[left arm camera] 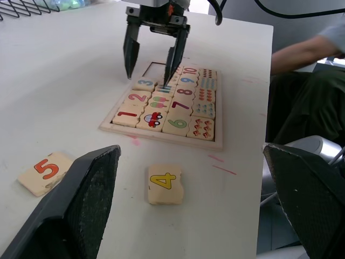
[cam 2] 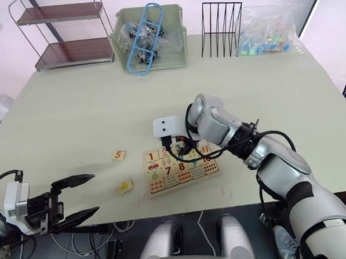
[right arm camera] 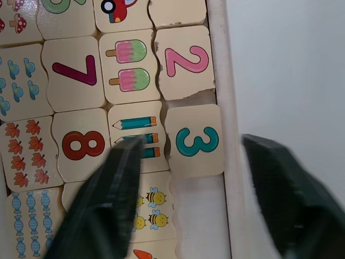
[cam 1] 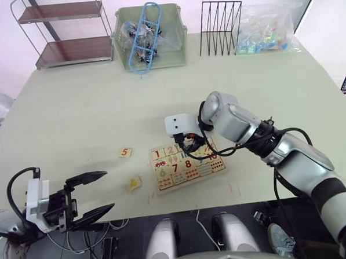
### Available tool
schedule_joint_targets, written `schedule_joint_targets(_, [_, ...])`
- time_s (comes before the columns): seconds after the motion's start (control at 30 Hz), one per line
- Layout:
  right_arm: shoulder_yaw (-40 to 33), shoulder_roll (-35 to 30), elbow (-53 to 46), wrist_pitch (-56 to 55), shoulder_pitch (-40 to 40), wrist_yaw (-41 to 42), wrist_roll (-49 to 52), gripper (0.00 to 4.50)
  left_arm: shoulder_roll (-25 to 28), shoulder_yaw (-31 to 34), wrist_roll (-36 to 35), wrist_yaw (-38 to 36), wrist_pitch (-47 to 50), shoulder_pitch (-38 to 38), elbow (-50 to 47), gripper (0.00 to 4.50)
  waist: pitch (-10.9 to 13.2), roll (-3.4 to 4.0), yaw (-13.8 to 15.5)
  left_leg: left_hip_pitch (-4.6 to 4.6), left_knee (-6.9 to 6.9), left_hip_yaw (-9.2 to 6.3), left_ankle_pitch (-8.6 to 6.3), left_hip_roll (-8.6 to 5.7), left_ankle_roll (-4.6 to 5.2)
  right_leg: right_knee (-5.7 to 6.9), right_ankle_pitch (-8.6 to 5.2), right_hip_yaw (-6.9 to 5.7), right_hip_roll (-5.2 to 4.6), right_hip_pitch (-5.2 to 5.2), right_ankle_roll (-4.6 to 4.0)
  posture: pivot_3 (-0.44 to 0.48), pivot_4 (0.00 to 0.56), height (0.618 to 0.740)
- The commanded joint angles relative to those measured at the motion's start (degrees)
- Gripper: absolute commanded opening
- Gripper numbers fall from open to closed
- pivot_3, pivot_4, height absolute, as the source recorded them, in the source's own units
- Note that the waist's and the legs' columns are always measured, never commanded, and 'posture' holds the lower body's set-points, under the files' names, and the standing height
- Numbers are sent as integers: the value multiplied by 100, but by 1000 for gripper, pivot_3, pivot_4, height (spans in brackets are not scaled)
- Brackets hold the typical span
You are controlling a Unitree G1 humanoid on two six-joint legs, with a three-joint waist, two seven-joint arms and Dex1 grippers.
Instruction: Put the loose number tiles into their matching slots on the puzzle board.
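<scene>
Your left gripper (cam 1: 89,195) sat nearest, at the table's (cam 1: 73,111) near left edge, fingers spread wide and holding nothing. Just beyond it lay two loose tiles: the orange 5 tile (cam 1: 125,152) further left, the yellow 4 tile (cam 1: 134,183) closer to the puzzle board (cam 1: 186,165), both apart from it.

On the board, tiles 1 (left arm camera: 126,115), 2 (left arm camera: 139,98) and 3 (right arm camera: 196,141) sat in their slots along one rim. The 3 looked slightly skewed; you could not tell whether it was fully seated. An empty slot (left arm camera: 154,68) showed past it, partly hidden by the fingers.

Your right gripper (left arm camera: 152,54) hung over that end of the board, fingers parted and gripping nothing, astride the 3. Its arm covered the board's far corner in the head views.
</scene>
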Motion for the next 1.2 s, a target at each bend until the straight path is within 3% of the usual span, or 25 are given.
schedule_joint_targets(0.03, [-141,-6,-27,-129,-50,30,2,4489,19,159,-12,-87,-90,-20,37,4500,0,0,0,0,0,0,0,0,0,0,0,0,0,0,0,0,150,740])
schedule_joint_targets(0.33, [-504,-53,-72,-207,-6,14,225,4489,9,160,1,-150,-140,-56,134,4500,0,0,1,-1,0,-1,0,1,0,0,0,0,0,0,0,0,150,740])
schedule_joint_targets(0.7, [-1549,-194,-354,-512,575,-180,947,4489,-8,155,33,-140,-207,-98,212,4500,0,0,3,-2,-2,-2,0,1,0,-2,0,0,-2,0,0,0,150,740])
schedule_joint_targets(0.8, [-1842,-228,-379,-628,791,-332,1109,3419,-5,152,36,-148,-216,-109,231,4500,0,-1,3,-2,-2,0,0,1,0,-3,0,0,-2,1,0,0,150,740])
schedule_joint_targets(1.0, [-2438,-164,-300,-1122,1251,-708,1471,252,17,134,57,-167,-234,-160,294,4500,1,0,4,-2,-3,-1,0,1,0,-2,0,-1,-1,0,1,0,150,740])
schedule_joint_targets(1.03, [-2514,-134,-290,-1214,1346,-766,1523,57,22,132,63,-169,-238,-171,307,4500,1,0,4,-2,-3,0,0,1,0,-2,0,0,-1,1,1,0,150,740])
schedule_joint_targets(1.2, [-2756,35,-330,-1492,1773,-1011,1739,57,31,131,75,-178,-259,-208,359,4500,1,-1,-1,-2,-4,3,0,1,0,-2,1,2,-2,0,2,0,150,740])
